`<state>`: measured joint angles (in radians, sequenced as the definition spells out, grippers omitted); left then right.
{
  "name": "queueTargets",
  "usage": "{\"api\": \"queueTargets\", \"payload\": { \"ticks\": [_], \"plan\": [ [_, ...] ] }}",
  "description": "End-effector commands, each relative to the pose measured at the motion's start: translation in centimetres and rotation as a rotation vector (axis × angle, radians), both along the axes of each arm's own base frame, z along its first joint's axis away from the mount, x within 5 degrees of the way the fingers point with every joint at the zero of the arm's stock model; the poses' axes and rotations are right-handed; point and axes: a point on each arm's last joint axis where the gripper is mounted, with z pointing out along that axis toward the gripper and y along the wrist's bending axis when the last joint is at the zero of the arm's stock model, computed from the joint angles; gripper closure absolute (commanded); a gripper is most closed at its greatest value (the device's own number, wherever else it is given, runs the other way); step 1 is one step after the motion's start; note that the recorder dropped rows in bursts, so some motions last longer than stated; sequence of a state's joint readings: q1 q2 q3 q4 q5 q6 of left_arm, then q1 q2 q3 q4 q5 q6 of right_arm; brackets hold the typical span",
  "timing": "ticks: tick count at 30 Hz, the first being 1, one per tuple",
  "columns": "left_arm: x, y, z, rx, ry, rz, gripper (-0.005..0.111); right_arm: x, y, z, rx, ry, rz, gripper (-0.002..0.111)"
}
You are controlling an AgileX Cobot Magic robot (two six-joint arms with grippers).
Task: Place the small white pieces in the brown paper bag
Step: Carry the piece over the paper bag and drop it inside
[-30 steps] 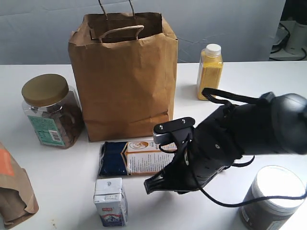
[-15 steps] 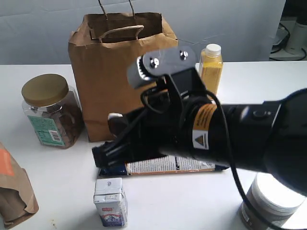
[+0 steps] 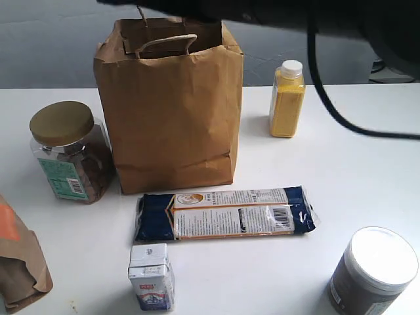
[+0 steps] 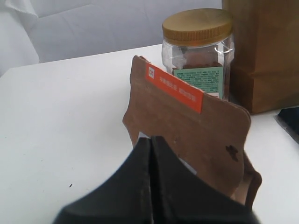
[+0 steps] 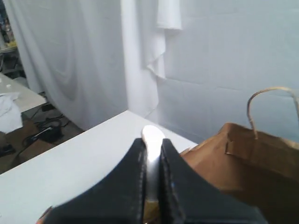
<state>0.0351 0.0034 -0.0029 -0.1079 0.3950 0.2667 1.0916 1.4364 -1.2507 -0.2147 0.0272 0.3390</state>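
Note:
The tall brown paper bag (image 3: 170,111) stands upright at the back of the table, its mouth open and handles up. In the right wrist view its rim (image 5: 247,158) lies just beyond and below my right gripper (image 5: 152,140), which is shut on a small white piece (image 5: 152,134) poking out between the tips. In the exterior view only that dark arm (image 3: 262,10) shows, crossing the top edge above the bag. My left gripper (image 4: 150,139) is shut and empty, close to the smaller brown bag. Other white pieces are in view on a side table, at the far left of the right wrist view.
A gold-lidded jar (image 3: 69,154) stands left of the bag and a yellow bottle (image 3: 287,102) right of it. In front lie a long snack packet (image 3: 223,213), a small carton (image 3: 151,275), a white-lidded tub (image 3: 374,272) and the smaller orange-patched bag (image 3: 20,262).
My right arm has risen from low over the table beside the snack packet, swept up past the bag's front, and is now above the bag's top.

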Motion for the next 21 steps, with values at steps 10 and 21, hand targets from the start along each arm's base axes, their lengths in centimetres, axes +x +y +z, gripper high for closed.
{"api": "queueTargets", "payload": {
  "ticks": [10,21],
  "plan": [
    [0.0,-0.1,0.0,-0.011,-0.006,-0.007,0.107,11.0,4.0,-1.4,-0.353,0.093,-0.244,0.108],
    [0.0,-0.1,0.0,-0.011,-0.006,-0.007,0.107,14.3,6.2,-4.3,-0.533,0.175,-0.221,0.108]
  ]
}}
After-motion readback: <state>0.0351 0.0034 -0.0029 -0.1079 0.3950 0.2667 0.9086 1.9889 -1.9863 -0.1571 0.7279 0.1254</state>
